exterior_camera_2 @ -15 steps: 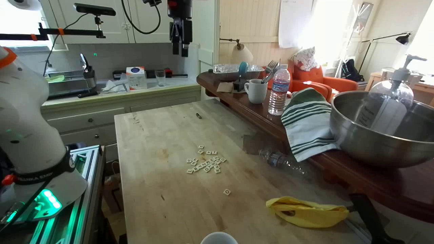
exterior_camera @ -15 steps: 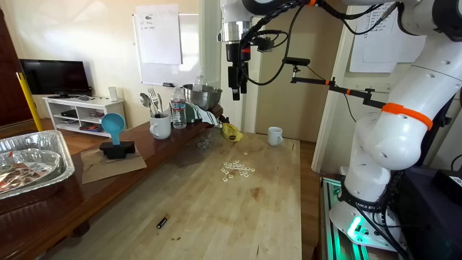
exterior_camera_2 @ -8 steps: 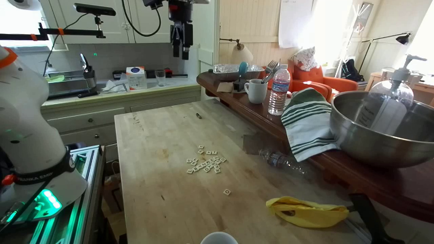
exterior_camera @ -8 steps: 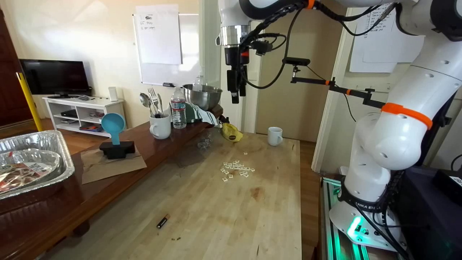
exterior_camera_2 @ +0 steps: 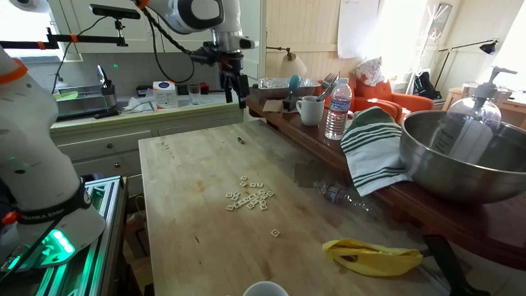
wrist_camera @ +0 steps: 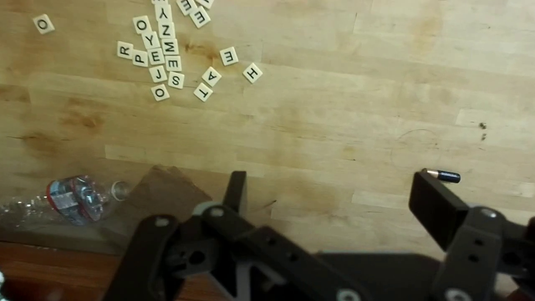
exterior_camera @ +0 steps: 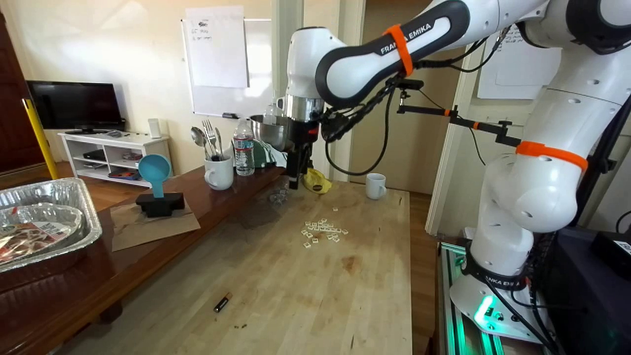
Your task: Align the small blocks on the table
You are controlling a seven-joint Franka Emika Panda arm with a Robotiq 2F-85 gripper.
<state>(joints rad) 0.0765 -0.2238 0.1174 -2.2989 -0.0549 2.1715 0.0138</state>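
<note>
The small blocks are pale letter tiles lying on the wooden table (exterior_camera: 305,296). Most form a loose cluster in both exterior views (exterior_camera: 321,228) (exterior_camera_2: 250,199). In the wrist view, a column of tiles (wrist_camera: 166,30) stands at upper left with others beside it. Tiles H (wrist_camera: 252,73), E (wrist_camera: 229,56), A (wrist_camera: 211,77) and T (wrist_camera: 203,92) lie loosely apart. A single O tile (wrist_camera: 43,24) lies away from the cluster, also in an exterior view (exterior_camera_2: 275,233). My gripper (wrist_camera: 328,174) is wide open and empty, high above the table, near the dark counter in both exterior views (exterior_camera: 297,181) (exterior_camera_2: 236,102).
A battery (wrist_camera: 447,175) lies on the table. A clear bottle (exterior_camera_2: 339,194) lies along the counter side, near a yellow object (exterior_camera_2: 372,257). A white mug (exterior_camera: 375,186) stands at one end. The raised dark counter (exterior_camera: 197,197) holds a cutlery mug, water bottle and metal bowl (exterior_camera_2: 452,172).
The gripper has come down and moved away from the robot's base towards the dark counter. The tiles and other objects have not moved.
</note>
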